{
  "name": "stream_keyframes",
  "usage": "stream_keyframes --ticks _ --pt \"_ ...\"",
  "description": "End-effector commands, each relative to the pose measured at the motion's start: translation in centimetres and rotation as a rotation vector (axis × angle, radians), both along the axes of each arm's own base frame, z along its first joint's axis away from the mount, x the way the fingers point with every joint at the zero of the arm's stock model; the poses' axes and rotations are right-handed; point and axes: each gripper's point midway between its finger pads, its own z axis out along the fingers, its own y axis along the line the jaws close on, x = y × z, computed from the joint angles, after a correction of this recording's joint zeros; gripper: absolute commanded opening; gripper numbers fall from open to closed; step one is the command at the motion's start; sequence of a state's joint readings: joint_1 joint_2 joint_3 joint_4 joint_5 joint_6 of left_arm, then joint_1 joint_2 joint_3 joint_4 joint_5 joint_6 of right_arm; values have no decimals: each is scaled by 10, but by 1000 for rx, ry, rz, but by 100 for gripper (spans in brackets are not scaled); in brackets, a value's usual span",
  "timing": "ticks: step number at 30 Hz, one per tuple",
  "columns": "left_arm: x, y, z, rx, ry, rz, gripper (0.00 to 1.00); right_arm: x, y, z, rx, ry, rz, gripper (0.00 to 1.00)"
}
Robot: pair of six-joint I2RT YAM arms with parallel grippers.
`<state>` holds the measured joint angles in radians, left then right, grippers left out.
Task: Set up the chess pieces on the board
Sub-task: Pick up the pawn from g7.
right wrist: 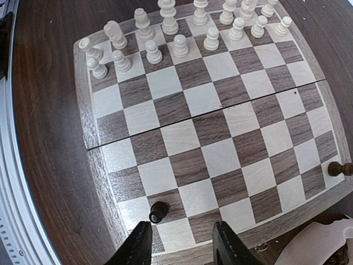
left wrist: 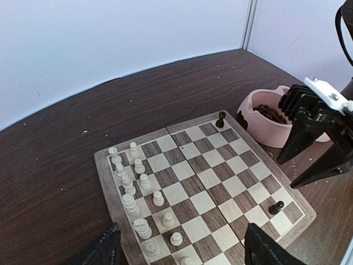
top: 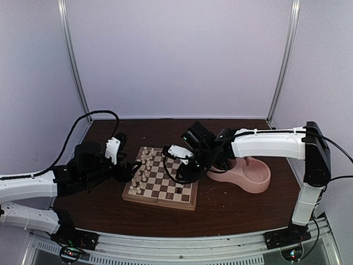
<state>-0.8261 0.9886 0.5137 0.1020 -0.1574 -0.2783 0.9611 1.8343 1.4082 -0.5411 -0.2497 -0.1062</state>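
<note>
Board (top: 175, 190) lies flat on the table (top: 231, 212), btwn the two arms. Cream pieces (top: 144, 165) stand upright in two rows along its left edge. Two dark ones are on the opposite side, both upright: corner piece (left wrist: 221, 118) on the far corner square, nearest the pink bowl (top: 256, 186), and near piece (left wrist: 276, 207) close to the near corner of that same side. More dark ones, the bowl pieces (left wrist: 269, 112), lie heaped in one compartment of that bowl, which sits just right of the board. Right claw (right wrist: 182, 243) hangs low over the board's right edge, fingers partly apart w/ nothing btwn them. The near piece sits just ahead of one fingertip; can't tell if they touch. Left claw (left wrist: 182, 251) is spread wide, holding nothing, over the near end of the cream rows
</note>
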Motion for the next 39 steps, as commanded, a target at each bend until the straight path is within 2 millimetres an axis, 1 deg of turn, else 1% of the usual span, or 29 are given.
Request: stream_keyframes --ticks 1,16,25,32,39 --pt "5 -3 15 -22 -35 2 77 -10 2 -10 -38 37 51 39" --pt "4 -2 17 -25 -40 5 77 -18 7 -32 -111 68 94 39" --pt "4 -1 19 -27 -44 8 77 -23 10 -43 -148 76 118 34" --pt "3 0 20 -31 -48 10 77 -26 10 -48 -173 76 126 27" --pt "3 0 20 -31 -47 10 77 -24 10 -46 -176 60 121 17"
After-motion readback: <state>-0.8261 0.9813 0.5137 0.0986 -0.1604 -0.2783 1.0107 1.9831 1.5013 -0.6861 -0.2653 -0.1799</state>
